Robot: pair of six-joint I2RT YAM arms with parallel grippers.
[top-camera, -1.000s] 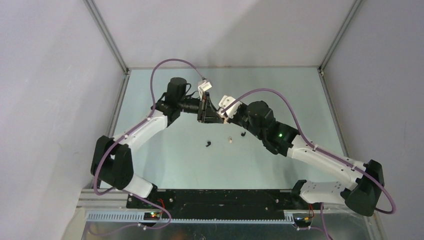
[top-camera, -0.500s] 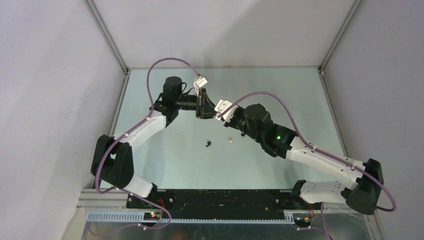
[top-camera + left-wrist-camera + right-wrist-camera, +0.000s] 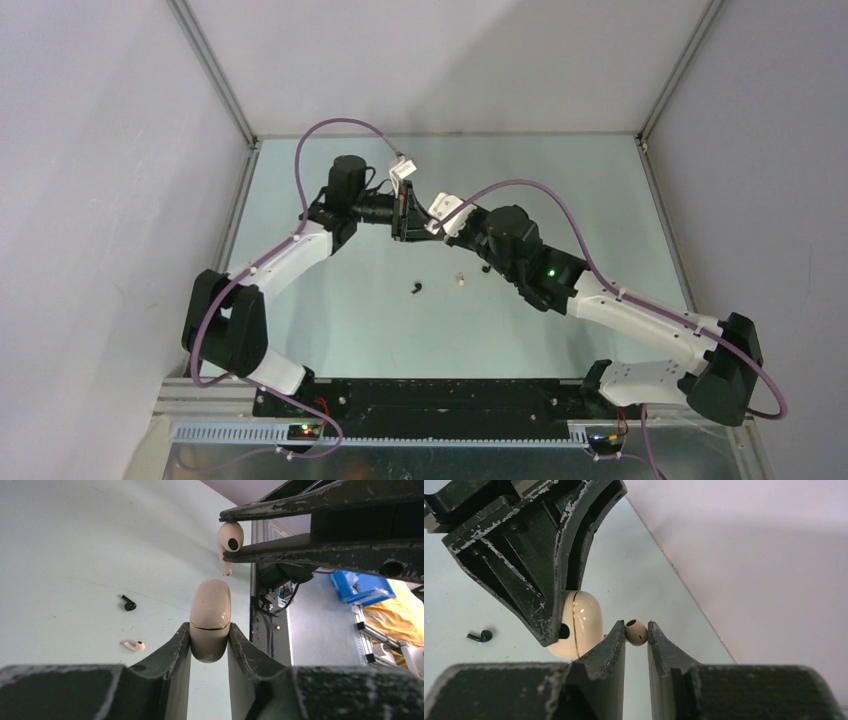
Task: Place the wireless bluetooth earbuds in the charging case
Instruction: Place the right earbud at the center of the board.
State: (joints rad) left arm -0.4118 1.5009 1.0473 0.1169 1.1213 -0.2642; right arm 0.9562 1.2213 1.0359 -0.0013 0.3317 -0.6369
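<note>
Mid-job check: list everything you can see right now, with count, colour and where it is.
charging case: one, cream with a gold seam, off the table, clamped in the left jaws.
held cream earbud: one, pinched in the right jaws close to the case's top end.
loose cream earbud: one, lying on the table.
black earbuds: two, on the table near the loose cream one.
table: one, pale green.
walls: pale grey, around the table.
cables: two, purple, one looping over each arm.
left arm: one, white and black, jaws shut on the case.
right arm: one, white and black, jaws shut on the earbud.
</note>
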